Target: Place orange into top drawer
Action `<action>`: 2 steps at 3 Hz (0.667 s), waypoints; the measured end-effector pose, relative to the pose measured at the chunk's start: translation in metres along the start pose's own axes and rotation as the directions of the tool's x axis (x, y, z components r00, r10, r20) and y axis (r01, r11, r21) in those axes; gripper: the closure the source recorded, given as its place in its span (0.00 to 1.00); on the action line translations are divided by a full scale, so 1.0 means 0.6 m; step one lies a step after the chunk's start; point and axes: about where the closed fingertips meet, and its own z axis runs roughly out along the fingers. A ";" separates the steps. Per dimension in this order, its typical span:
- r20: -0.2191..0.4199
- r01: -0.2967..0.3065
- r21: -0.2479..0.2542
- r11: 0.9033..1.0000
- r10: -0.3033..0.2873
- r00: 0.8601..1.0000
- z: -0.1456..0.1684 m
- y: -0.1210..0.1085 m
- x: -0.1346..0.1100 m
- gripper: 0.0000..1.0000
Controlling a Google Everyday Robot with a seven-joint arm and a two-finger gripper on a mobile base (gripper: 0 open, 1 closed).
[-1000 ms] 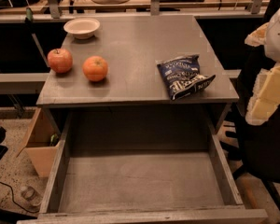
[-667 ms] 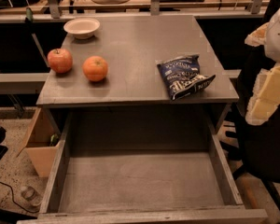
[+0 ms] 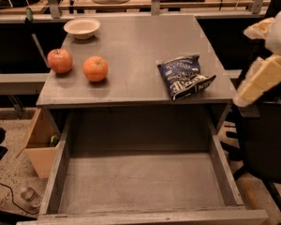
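The orange sits on the grey tabletop near its left front, with a redder apple just to its left. The top drawer is pulled out below the tabletop's front edge; nothing lies on its flat grey bottom. My gripper shows as cream and white parts at the right edge of the view, off the table's right side and far from the orange. It holds nothing that I can see.
A white bowl stands at the back left of the tabletop. A dark blue chip bag lies at the right front. A wooden box stands on the floor to the left of the drawer. A dark chair stands to the right.
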 end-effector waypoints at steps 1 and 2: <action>0.260 -0.053 0.027 0.998 0.044 0.965 0.064 -0.054 -0.008 0.00; 0.513 -0.084 0.059 0.995 0.042 0.857 0.081 -0.098 -0.073 0.00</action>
